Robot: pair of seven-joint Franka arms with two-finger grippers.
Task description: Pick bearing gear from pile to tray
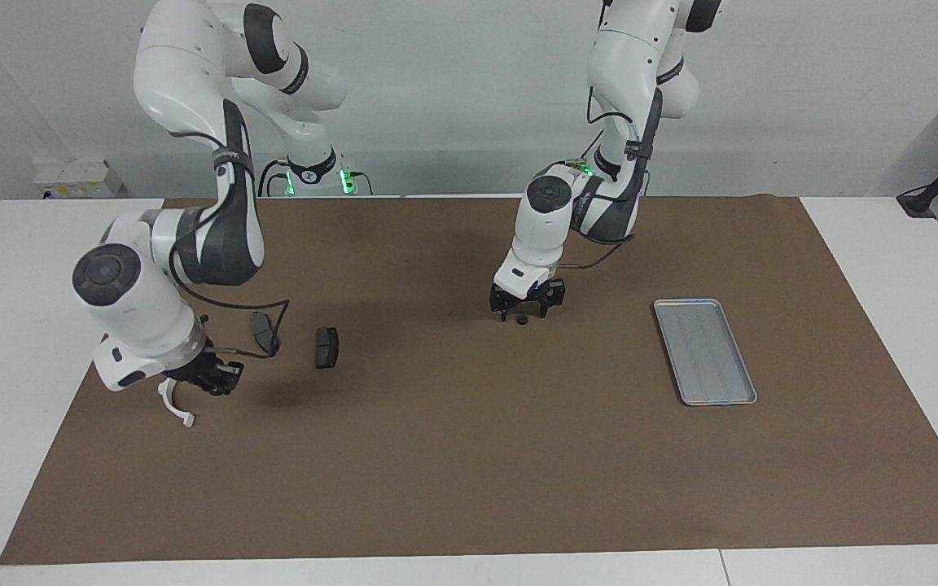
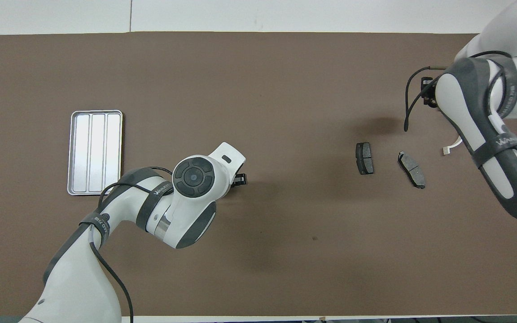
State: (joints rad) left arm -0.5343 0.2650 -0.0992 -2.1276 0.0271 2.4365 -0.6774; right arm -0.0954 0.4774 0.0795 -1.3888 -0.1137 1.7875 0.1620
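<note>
A tiny black round piece (image 1: 523, 321) lies on the brown mat near the table's middle. My left gripper (image 1: 523, 310) is low over it, fingers spread, with the piece between the tips; in the overhead view only a bit of this gripper (image 2: 239, 179) shows past the wrist. The silver ribbed tray (image 1: 705, 352) (image 2: 95, 152) lies toward the left arm's end and holds nothing. My right gripper (image 1: 215, 379) (image 2: 427, 89) hangs raised at the right arm's end, by the white plastic arc (image 1: 176, 407) (image 2: 450, 147).
Two dark grey brake pads (image 1: 326, 347) (image 1: 264, 332) lie on the mat near the right gripper; they also show in the overhead view (image 2: 364, 158) (image 2: 412, 169). A small dark speck (image 2: 314, 238) sits on the mat nearer the robots.
</note>
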